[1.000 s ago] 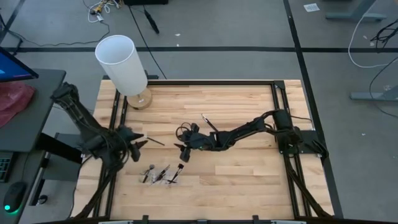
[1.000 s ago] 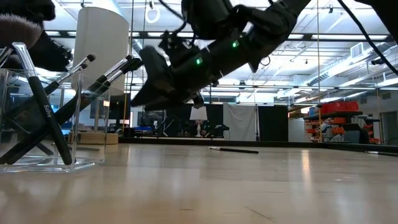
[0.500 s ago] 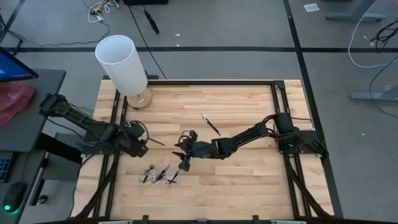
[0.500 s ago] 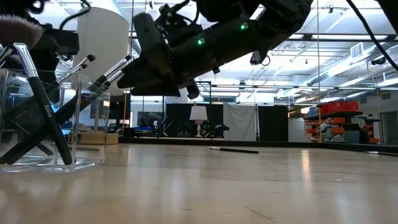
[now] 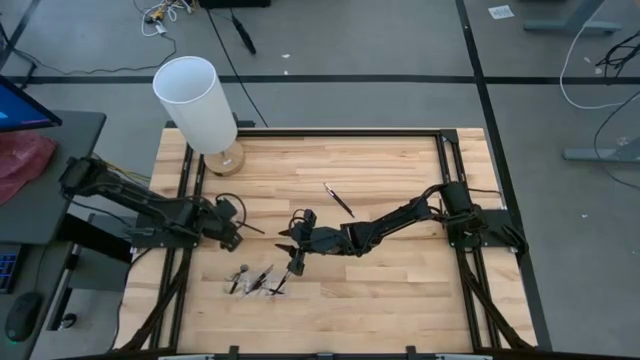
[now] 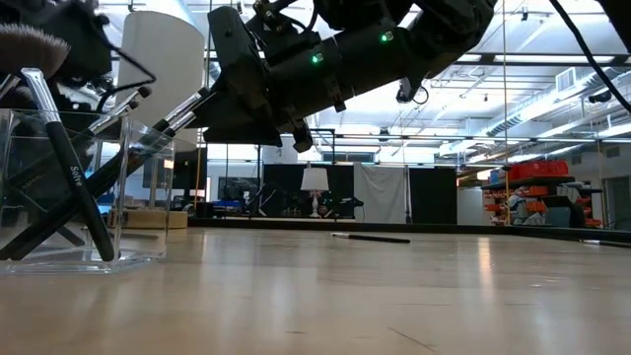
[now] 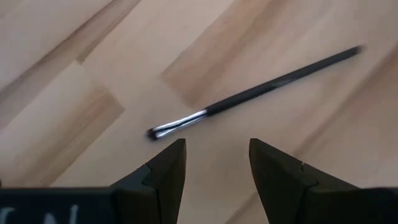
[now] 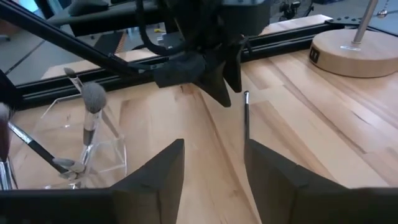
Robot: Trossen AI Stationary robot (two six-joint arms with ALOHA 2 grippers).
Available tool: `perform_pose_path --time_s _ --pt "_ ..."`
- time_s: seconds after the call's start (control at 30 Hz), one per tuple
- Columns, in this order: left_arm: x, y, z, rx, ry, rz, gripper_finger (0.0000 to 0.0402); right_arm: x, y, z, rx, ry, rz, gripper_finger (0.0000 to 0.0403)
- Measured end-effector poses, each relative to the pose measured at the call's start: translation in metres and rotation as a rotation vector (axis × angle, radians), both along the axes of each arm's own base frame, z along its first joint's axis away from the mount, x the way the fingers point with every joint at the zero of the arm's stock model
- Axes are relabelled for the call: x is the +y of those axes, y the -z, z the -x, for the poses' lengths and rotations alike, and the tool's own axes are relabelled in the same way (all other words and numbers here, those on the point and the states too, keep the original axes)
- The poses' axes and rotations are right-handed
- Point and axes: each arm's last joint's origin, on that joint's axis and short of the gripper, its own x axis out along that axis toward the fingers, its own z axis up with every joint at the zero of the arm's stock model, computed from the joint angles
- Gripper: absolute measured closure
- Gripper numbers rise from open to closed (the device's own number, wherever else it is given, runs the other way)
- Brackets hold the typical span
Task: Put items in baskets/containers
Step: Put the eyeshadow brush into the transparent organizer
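Now one dark brush lies flat on the table, at about 9 o'clock from the table's middle. Directly over it hangs the left gripper, released, touching nothing. At 6 o'clock from this brush stands the clear tray with several brushes inside. Beside the tray is the right gripper, also released. Another brush lies near the middle.

Light wooden plank counter in a black metal frame. Resting on it: a tall white cylinder on a round wooden base at the far left corner; a clear rectangular tray holding dark brushes near the front; one slender dark brush near centre; another dark silver-ferruled brush left of centre.
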Motion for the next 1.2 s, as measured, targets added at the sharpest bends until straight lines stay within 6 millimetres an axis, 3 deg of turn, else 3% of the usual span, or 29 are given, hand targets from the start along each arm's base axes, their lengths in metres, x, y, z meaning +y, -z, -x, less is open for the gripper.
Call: perform_pose_path --time_s 0.3,0.67,0.9,1.2 --pt "0.011 0.017 0.008 0.040 0.011 -0.061 0.0220 0.000 0.000 0.000 -0.004 0.001 -0.004 0.0234" --pt "0.028 0.008 -0.014 -0.095 0.082 -0.312 0.0220 0.000 -0.003 -0.001 -0.036 0.001 -0.011 0.0234" --pt "0.038 0.003 -0.023 -0.174 0.050 -0.328 0.0220 0.000 -0.003 -0.001 -0.037 0.002 -0.016 0.0234" --pt "0.028 0.010 -0.026 -0.315 0.081 -0.240 0.0220 0.000 -0.003 -0.001 -0.038 0.006 -0.029 0.0234"
